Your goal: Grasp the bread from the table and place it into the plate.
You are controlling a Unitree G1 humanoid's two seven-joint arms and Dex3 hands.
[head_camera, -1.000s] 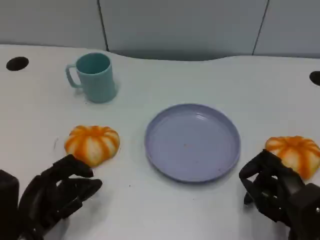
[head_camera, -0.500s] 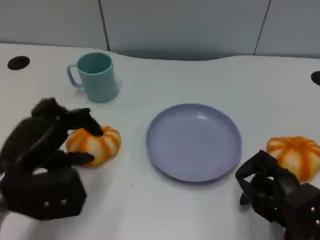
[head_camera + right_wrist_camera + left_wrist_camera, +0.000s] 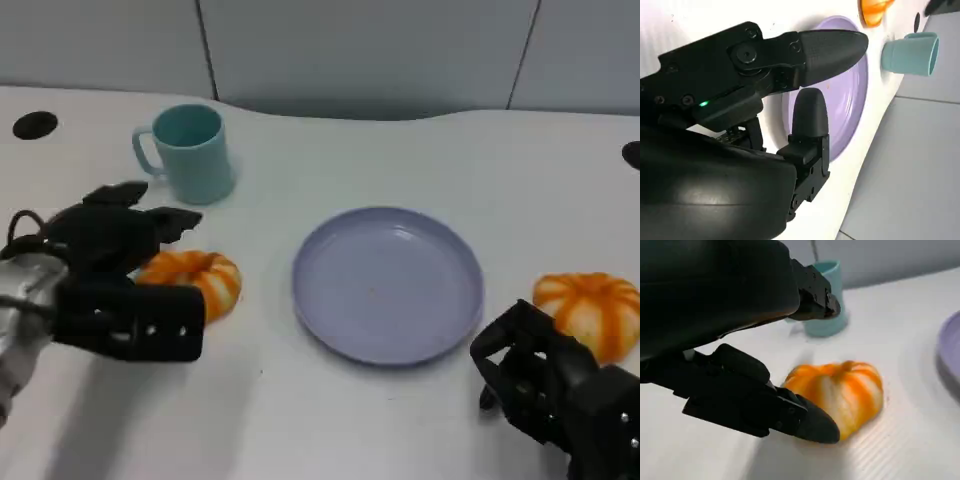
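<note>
Lying flat on the bench (image 3: 330, 420) left of the purple plate (image 3: 388, 285), our pumpkin-shaped bread (image 3: 195, 280) shows no clear long axis. Our left hand (image 3: 120, 265) hovers over it, fingers spread, holding nothing. Our right hand (image 3: 545, 385) rests curled, empty.

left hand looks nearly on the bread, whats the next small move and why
Probably lower the left hand a little and close its fingers around the left bread. The fingers are apart on either side of the bread, one low beside it and one above, and nothing is gripped yet. The plate lies bare just beside it, so a firm hold comes first.
</note>
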